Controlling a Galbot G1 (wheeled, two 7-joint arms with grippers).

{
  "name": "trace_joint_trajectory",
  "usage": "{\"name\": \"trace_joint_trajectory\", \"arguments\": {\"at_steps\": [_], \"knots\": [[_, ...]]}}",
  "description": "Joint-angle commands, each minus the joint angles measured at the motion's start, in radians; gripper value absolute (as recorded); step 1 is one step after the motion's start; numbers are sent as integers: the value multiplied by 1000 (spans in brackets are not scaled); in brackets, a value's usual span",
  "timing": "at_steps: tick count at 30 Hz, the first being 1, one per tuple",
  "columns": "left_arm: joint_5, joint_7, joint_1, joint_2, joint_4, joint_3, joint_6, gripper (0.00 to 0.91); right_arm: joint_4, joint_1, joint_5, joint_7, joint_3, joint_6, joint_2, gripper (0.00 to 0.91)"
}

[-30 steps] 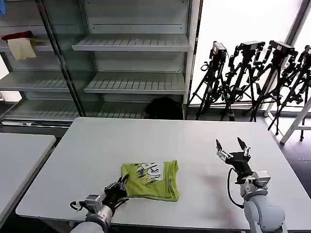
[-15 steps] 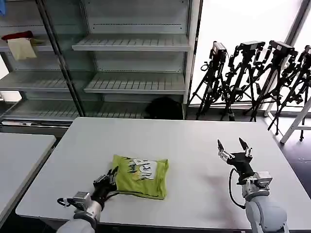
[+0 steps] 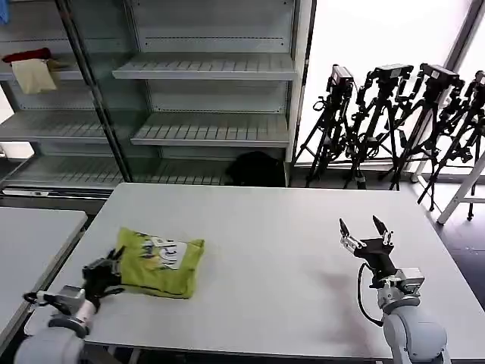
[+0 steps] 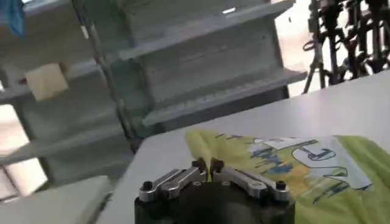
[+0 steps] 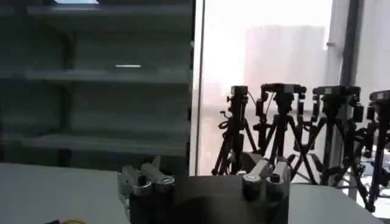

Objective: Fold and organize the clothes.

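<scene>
The left gripper, jaws pinched together on the left edge of the folded lime-green T-shirt, held it on the white table, while the right gripper hovered spread, well apart.

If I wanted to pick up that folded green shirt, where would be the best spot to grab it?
Probably at the edge facing the robot's left, coming in low from that side. The lime-green T-shirt lies folded flat on the white table, so only its edges offer anything to pinch. The left gripper has its jaws shut right there.
</scene>
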Motion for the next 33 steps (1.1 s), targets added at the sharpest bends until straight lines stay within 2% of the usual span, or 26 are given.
{"name": "trace_joint_trajectory", "arguments": {"at_steps": [1,6,12,15,17,18,19,21,25,30,31,32,33], "knots": [[12,51,-17,225,51,-252,-14,0,-17,-4,5,0,3,12,-4,907],[-52,47,-41,254,-62,-281,50,0,-30,-10,22,-3,10,19,-14,907],[83,46,-40,201,-241,-135,83,0,-51,-26,32,-6,16,32,-29,907],[242,60,-21,125,-249,73,57,0,-57,-31,35,-6,23,34,-34,907],[444,50,-1,67,-202,262,7,10,-60,-36,35,-7,26,35,-35,907],[484,48,0,36,-185,305,-3,0,-62,-37,35,-6,27,35,-35,907],[561,37,-6,-17,-140,410,-21,10,-66,-41,34,-5,28,38,-35,907],[609,18,-26,-93,-84,493,-31,10,-72,-48,33,-5,29,40,-33,907],[561,-38,-106,-187,-17,639,-13,10,-73,-53,32,-3,31,41,-33,907],[252,-119,-229,-199,-53,685,84,20,-58,-47,28,-1,34,31,-29,907],[159,-164,-253,-197,-57,692,117,60,-52,-46,26,-2,34,27,-27,907],[94,-177,-271,-196,-58,695,143,232,-50,-45,26,-1,34,26,-26,907],[74,-189,-277,-195,-57,699,153,907,-48,-44,25,-1,33,24,-24,907]]}}
